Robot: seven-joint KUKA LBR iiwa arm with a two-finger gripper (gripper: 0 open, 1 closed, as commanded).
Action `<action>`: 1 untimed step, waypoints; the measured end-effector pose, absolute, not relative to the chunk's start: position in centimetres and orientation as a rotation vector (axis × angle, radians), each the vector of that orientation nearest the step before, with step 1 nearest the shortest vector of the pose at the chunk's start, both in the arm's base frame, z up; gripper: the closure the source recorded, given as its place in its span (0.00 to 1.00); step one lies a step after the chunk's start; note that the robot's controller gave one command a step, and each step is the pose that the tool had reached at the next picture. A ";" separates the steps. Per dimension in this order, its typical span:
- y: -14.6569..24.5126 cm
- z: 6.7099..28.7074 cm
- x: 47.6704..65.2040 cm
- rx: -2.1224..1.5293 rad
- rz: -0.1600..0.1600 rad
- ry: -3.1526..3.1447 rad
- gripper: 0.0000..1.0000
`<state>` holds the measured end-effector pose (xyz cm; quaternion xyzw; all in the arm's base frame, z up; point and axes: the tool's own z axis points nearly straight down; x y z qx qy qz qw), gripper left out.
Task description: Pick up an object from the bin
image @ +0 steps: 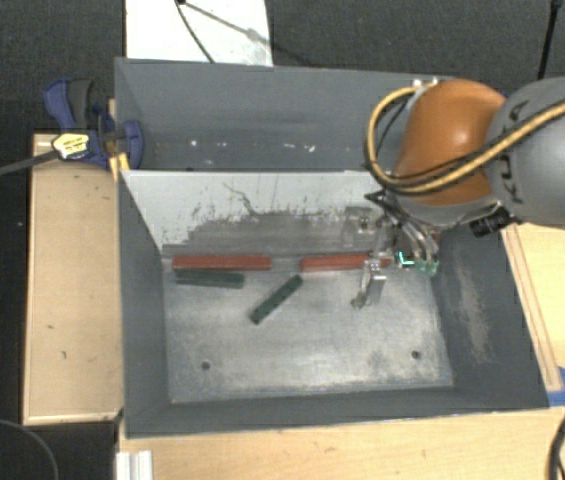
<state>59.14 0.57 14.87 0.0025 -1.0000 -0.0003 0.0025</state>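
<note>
The gripper [368,290] hangs low toward 2 o'clock on the bin [292,363] floor. I cannot tell whether it is open or shut, or has hold of anything. Nearest is the right red bar [334,262], at the gripper's 10 o'clock along the back wall. It looks stiff, thin and light, so a hold across its narrow width seems best. The bin also holds a left red bar [220,262], a level green bar [209,279] and a slanted green bar [276,299].
</note>
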 end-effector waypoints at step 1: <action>9.7 6.7 57.8 -0.246 -0.005 -3.127 0.00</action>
